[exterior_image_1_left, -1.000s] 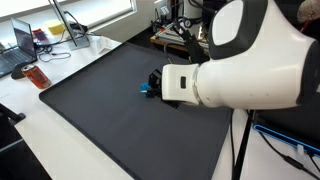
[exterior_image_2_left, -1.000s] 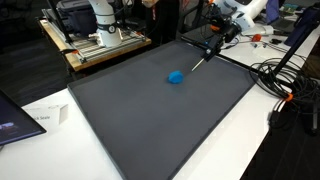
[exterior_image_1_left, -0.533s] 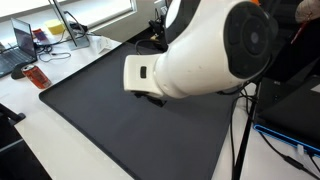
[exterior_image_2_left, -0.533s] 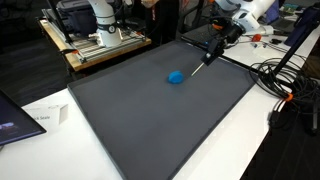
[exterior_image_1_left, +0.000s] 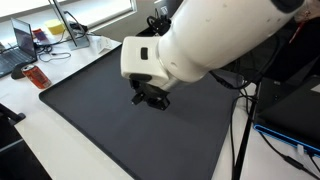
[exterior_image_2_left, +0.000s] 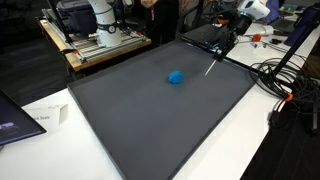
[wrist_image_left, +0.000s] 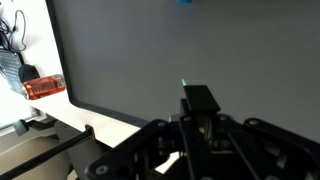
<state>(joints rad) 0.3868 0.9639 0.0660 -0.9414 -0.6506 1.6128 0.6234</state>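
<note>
My gripper hangs over the far right part of a dark grey mat, shut on a thin stick that slants down toward the mat. The stick's pale tip shows just past the closed fingers in the wrist view. A small blue object lies on the mat, apart from the stick's tip, and it also sits at the top edge of the wrist view. In an exterior view the white arm fills the frame, with the gripper below it, and hides the blue object.
An orange object and a laptop sit on the white table beside the mat. Cables lie off the mat's right side. A paper card lies near the mat's left corner. A wooden bench with another robot stands behind.
The gripper has carried the stick to the right, away from the blue object. The arm has shifted slightly in an exterior view and now covers the blue object there.
</note>
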